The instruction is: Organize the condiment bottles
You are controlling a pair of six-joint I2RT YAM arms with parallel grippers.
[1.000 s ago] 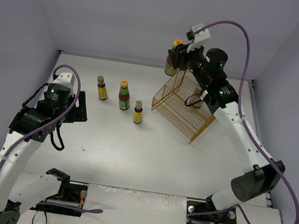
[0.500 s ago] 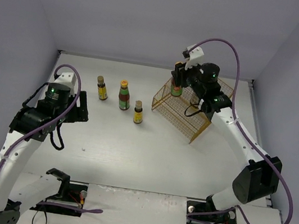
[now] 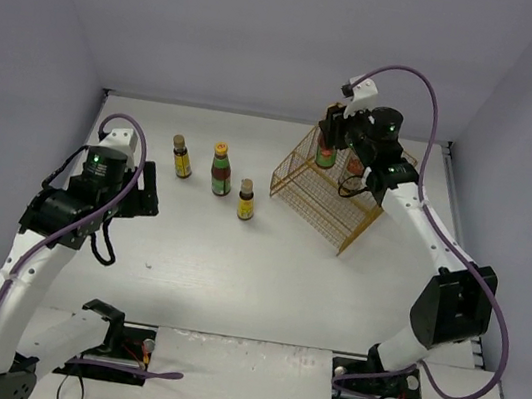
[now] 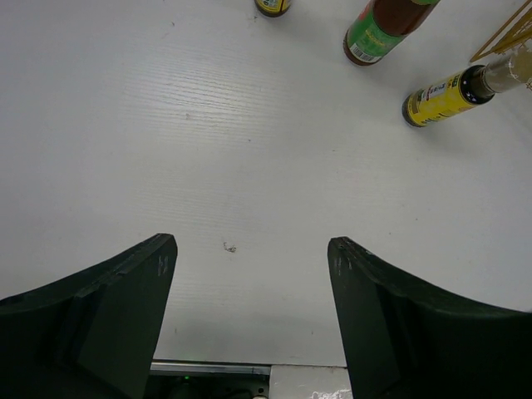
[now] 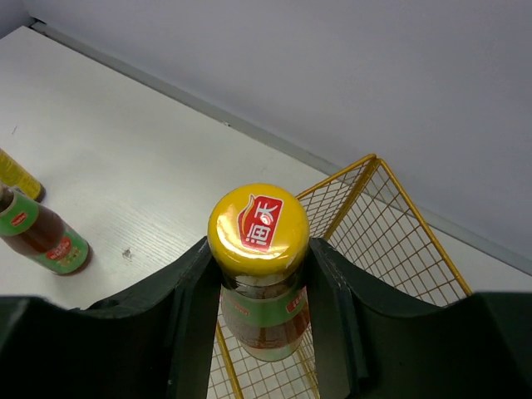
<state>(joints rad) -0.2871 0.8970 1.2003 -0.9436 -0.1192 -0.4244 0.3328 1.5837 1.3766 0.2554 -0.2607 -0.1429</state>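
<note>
The held bottle [image 5: 258, 229] is dark, with a green label edged in red. Its yellow-orange cap carries a red emblem with white Chinese characters. The right pincer [image 5: 259, 278] grasps it by the neck, black jaws clenched on either side just under the cap. It stands upright at the far-left corner of the yellow wire basket [image 3: 330, 210], its lower body against the mesh. Whether it rests on the basket floor cannot be told. Left of the basket, three more bottles stand upright and apart on the white tabletop [image 3: 234, 275]. Closest to the basket is a short yellow-labelled bottle [image 3: 246, 200]; the left wrist view shows black print on its label, too small to read. Next out is a second dark bottle [image 3: 222, 171] with an orange cap and a green label bearing a white barcode patch. Furthest from the basket is another yellow-labelled bottle [image 3: 182, 158], seen only at its base in the wrist view. The left pincer [image 4: 249, 316] hangs over bare tabletop well away from the basket, jaws released wide and holding nothing.
</note>
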